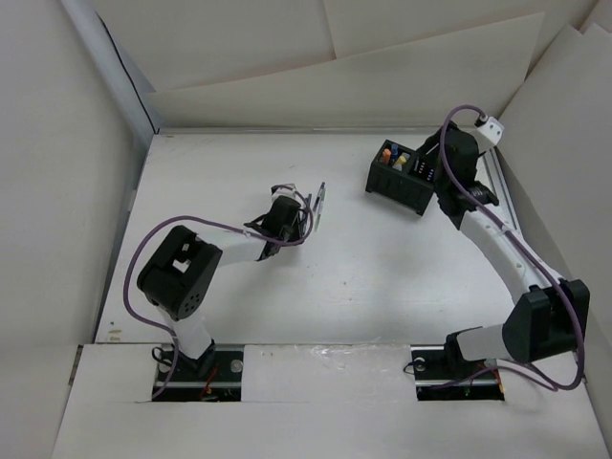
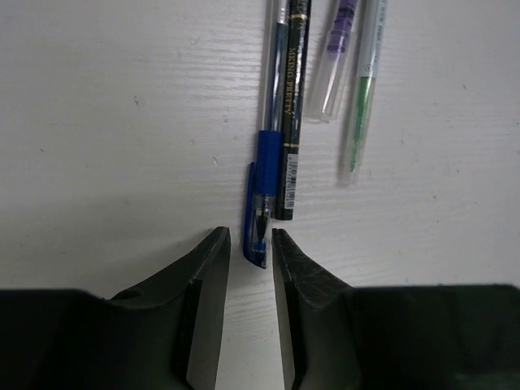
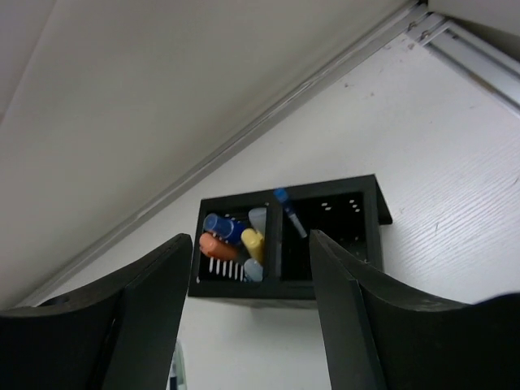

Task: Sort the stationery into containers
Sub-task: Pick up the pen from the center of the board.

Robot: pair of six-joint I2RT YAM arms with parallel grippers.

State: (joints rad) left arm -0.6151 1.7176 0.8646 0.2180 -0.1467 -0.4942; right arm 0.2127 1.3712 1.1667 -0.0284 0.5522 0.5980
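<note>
Left claw [image 2: 250, 272], closest to its wrist camera: the two dark fingers stand slightly apart with a narrow gap between them, gripping nothing. The capped end of a blue pen [image 2: 264, 162] reaches just into the mouth of that gap; whether it touches either finger cannot be told. Lying against the blue pen on its right is a dark pen [image 2: 291, 122] with gold lettering, and the two run parallel on the white tabletop [image 2: 122, 122]. Further right, slightly apart from that pair, lie a clear pen with purple markings [image 2: 337, 49] and a clear green-inked pen [image 2: 361, 97], close together. Right claw [image 3: 250, 268]: fingers spread wide and empty, with the black box [image 3: 370, 203] visible between them, well beyond the fingertips. A central wall divides the box into two compartments. The left compartment holds an orange highlighter [image 3: 218, 246], a blue highlighter [image 3: 223, 226], a yellow highlighter [image 3: 253, 242] and two pale ones. The right compartment holds a single blue-capped pen [image 3: 288, 213], leaning toward the divider. In the overhead view the box sits at the back of the tabletop, right of centre, beside the right claw, while the loose pens lie near the middle, at the left claw.
</note>
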